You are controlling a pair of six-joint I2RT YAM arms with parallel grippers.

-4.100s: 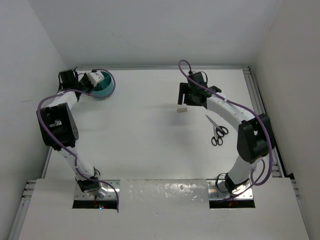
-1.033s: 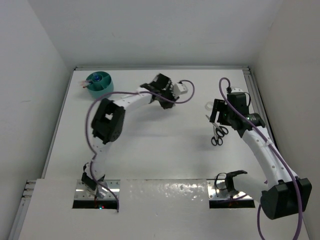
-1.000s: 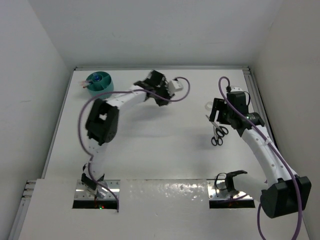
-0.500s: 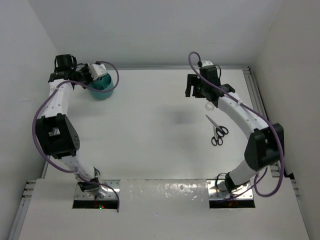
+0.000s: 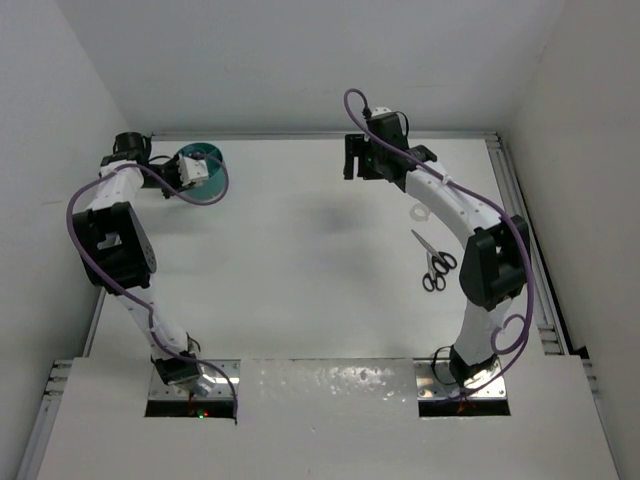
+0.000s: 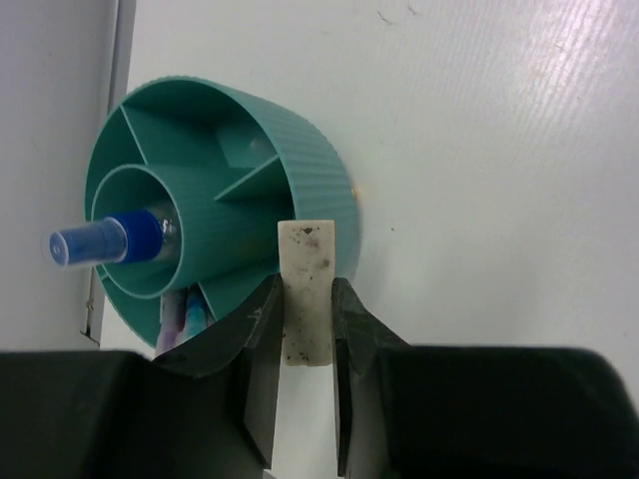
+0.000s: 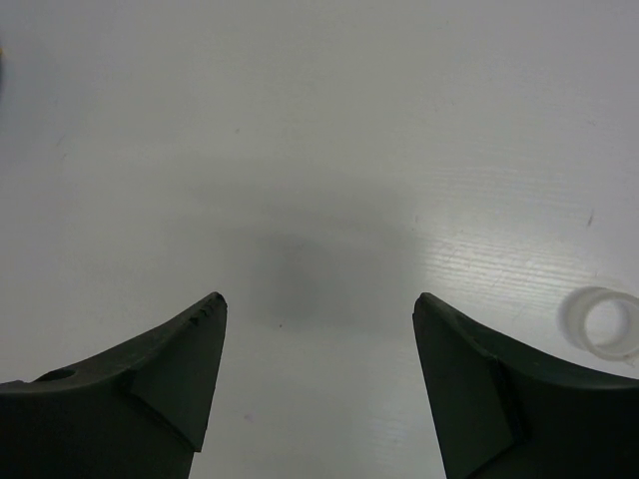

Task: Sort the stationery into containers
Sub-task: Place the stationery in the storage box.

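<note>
The round teal tub (image 6: 300, 170) with inner dividers stands at the table's far left corner (image 5: 212, 154). A blue-capped bottle (image 6: 100, 242) leans out of its centre ring, and pen ends (image 6: 186, 315) show in a lower compartment. My left gripper (image 6: 306, 299) is shut on the tan eraser block (image 6: 307, 261), which is held in the air above the tub's near rim. My right gripper (image 7: 319, 299) hangs open over bare table at the far middle (image 5: 362, 160). The white tape roll (image 7: 599, 324) lies to its right (image 5: 419, 213). Black-handled scissors (image 5: 435, 262) lie on the right.
White walls close the table at the back and on both sides. A metal rail (image 5: 505, 190) runs along the right edge, and another rail (image 6: 110, 120) passes just behind the tub. Both arm bases sit on the near plate (image 5: 330, 385).
My right gripper has swung left, away from the tape roll, and stays open. The left gripper remains at the tub, still shut on the eraser, with its arm slightly shifted.
</note>
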